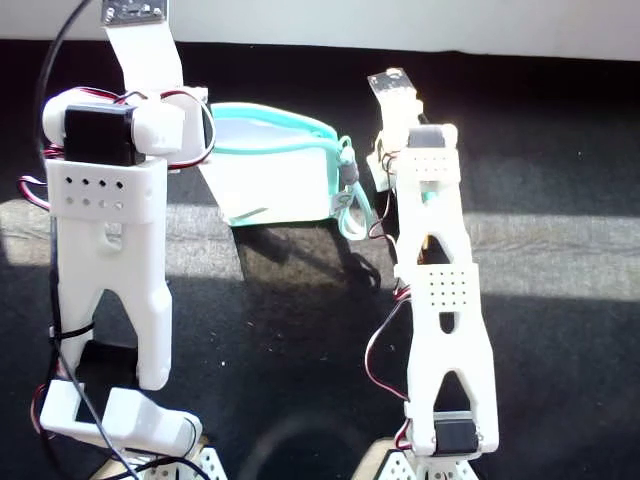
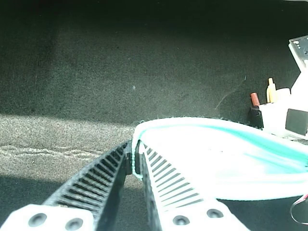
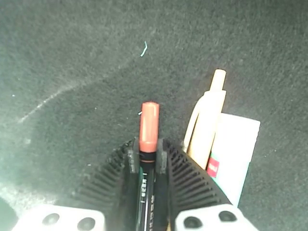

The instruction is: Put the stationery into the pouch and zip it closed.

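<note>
My left pincer and right pincer are black and ribbed. The pouch is white with a teal zip edge. The marker is black, capped orange-red; the pen cream; the counter dark grey.

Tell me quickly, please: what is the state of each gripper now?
Left gripper: shut on the edge of the pouch.
Right gripper: shut on the red-capped marker.

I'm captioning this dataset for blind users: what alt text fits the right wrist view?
The right gripper is shut on an orange-capped black marker over a dark mat. A cream pen and a white eraser sit side by side nearby.
</note>
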Controlling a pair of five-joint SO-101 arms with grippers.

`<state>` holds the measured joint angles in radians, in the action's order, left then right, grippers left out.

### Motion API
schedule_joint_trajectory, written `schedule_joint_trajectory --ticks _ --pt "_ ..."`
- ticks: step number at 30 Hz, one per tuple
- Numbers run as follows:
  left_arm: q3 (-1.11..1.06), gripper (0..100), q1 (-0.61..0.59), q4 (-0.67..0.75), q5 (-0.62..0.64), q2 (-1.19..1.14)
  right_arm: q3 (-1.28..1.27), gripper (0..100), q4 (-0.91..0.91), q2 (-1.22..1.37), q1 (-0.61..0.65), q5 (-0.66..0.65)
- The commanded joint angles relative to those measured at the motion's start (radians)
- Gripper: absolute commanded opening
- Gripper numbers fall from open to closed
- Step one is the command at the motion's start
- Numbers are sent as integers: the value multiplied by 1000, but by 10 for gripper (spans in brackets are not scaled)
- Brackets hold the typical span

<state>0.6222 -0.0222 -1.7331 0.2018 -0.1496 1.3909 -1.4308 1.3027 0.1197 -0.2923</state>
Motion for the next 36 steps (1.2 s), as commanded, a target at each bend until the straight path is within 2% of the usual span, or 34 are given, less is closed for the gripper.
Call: schedule_joint_trajectory --ticks 1,7,9,15,19,21,25,30,36 --pt "-8 9 -10 -28 -5 -44 99 5 -90 -36 -4 -12" --pt "-8 9 -7 -28 -5 -44 341 5 -312 -76 -4 -12" --pt "-8 9 -7 -28 -5 -44 386 5 -335 -87 -5 -12" --pt "-8 9 -10 -28 -5 -44 352 5 -337 -202 -39 -8" --pt "-8 9 -5 -28 -5 -44 268 5 -338 -397 -45 -6" --pt "-7 9 -5 -28 -5 -44 122 5 -338 -538 -42 5" --pt "-5 9 -5 -28 -5 -44 -340 5 -335 -862 -41 120" --pt "-5 9 -5 -28 -5 -44 -926 5 -294 -1193 -8 129" --pt "-4 9 -4 -28 -5 -44 -1540 5 5 -1468 82 129"
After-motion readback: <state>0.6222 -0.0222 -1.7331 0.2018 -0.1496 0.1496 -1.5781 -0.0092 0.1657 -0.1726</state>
